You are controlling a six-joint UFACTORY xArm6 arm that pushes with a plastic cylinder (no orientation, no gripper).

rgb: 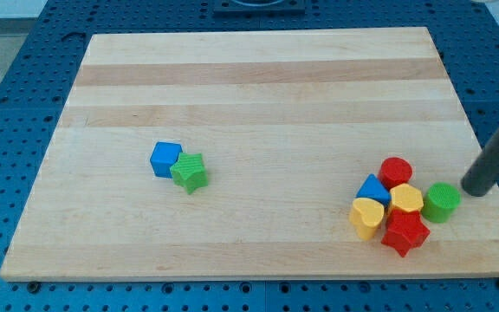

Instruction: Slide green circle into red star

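The green circle (441,202) stands near the board's right edge, at the right end of a cluster. The red star (405,233) lies just below and left of it, at the cluster's bottom. My tip (474,190) rests on the board just to the right of the green circle, a small gap apart. The dark rod rises from it toward the view's upper right.
The cluster also holds a red circle (396,172), a blue triangle (372,189), a yellow hexagon (405,199) and a yellow heart (367,217). A blue cube (165,159) touches a green star (190,172) at the board's left middle. The wooden board (258,78) lies on a blue pegboard.
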